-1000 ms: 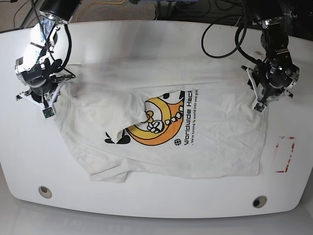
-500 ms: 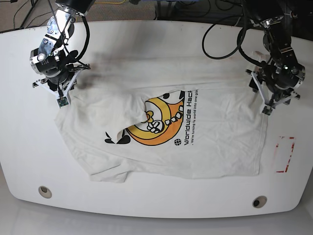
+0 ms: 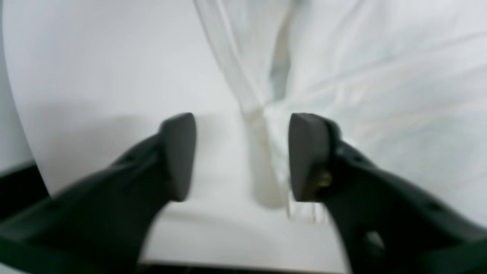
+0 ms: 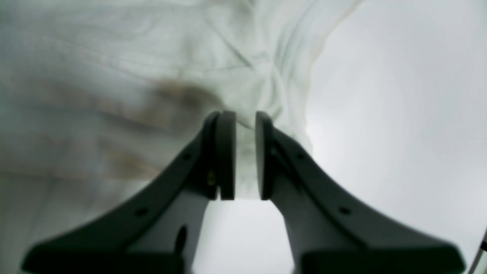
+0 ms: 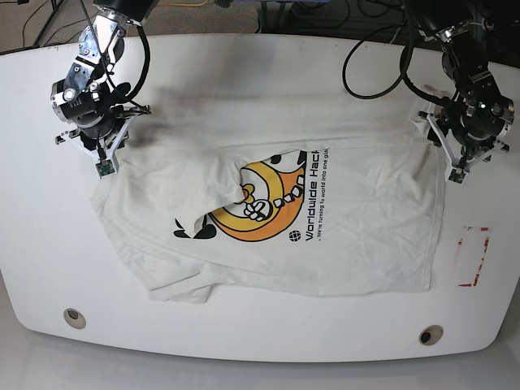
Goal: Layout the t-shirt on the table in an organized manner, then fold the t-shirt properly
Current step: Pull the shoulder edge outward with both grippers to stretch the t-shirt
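The white t-shirt (image 5: 357, 236) lies spread on the table (image 5: 260, 73), its orange-yellow graphic (image 5: 260, 201) partly covered by a folded-over flap at the left. My right gripper (image 5: 104, 162), on the base view's left, is at the shirt's far left corner. In the right wrist view it (image 4: 244, 156) is nearly shut over the cloth (image 4: 114, 76). My left gripper (image 5: 455, 172) is at the shirt's right edge. In the left wrist view it (image 3: 243, 156) is open, with a fold of the shirt's edge (image 3: 258, 152) between the fingers.
Two metal grommet holes (image 5: 75, 318) (image 5: 431, 334) sit near the table's front edge. A red-outlined rectangle (image 5: 474, 256) is marked at the right. Black cables (image 5: 366, 65) hang over the table's back right.
My right gripper has moved toward the table's back. My left gripper has shifted to the right, to the shirt's right edge.
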Robot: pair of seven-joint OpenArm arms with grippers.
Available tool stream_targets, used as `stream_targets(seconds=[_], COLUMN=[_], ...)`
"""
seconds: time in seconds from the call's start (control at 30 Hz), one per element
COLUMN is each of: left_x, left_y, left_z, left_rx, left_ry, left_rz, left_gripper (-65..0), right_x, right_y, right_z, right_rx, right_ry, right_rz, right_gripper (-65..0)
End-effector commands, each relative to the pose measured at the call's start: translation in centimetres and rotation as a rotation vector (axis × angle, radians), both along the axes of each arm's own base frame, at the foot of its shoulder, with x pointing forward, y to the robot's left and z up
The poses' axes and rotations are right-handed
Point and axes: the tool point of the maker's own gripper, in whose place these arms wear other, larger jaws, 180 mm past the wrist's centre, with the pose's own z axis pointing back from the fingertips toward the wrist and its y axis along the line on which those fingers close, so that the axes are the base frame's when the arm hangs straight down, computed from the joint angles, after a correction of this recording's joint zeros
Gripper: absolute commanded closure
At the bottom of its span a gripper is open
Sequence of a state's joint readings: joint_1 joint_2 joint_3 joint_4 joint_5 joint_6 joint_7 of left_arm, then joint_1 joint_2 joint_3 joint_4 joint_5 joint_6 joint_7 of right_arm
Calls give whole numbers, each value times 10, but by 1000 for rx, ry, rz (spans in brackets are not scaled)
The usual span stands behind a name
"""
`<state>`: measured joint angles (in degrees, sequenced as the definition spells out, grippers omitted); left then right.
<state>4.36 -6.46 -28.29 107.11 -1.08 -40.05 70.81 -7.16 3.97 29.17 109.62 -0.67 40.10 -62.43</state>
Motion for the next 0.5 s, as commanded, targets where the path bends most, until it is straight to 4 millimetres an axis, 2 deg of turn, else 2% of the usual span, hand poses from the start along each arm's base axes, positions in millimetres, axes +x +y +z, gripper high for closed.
stream_targets(seconds=[0.0,0.07,0.17,0.3,0.47], left_x=[9,4,1,-1,-6], left_y=[-5,-7,-11,-15,-16], left_z=[8,2,-2,-5,-8], left_rx=[-11,-21,-34,-45,-45], left_ry=[-46,-31,-25,-19,-4], left_rz=[-11,-6,-3,-2,-5], left_gripper=[-214,-178,-161,-160,-164], right_x=[9,11,12,12,9], right_y=[0,2,4,4,-9], right_z=[2,-5,-14,-23,-34], right_rx=[16,39,66,92,94], right_ry=[-43,-45,-45,-47,-30], right_rz=[8,10,10,8,2], right_gripper=[-87,-87,-86,-86,-86])
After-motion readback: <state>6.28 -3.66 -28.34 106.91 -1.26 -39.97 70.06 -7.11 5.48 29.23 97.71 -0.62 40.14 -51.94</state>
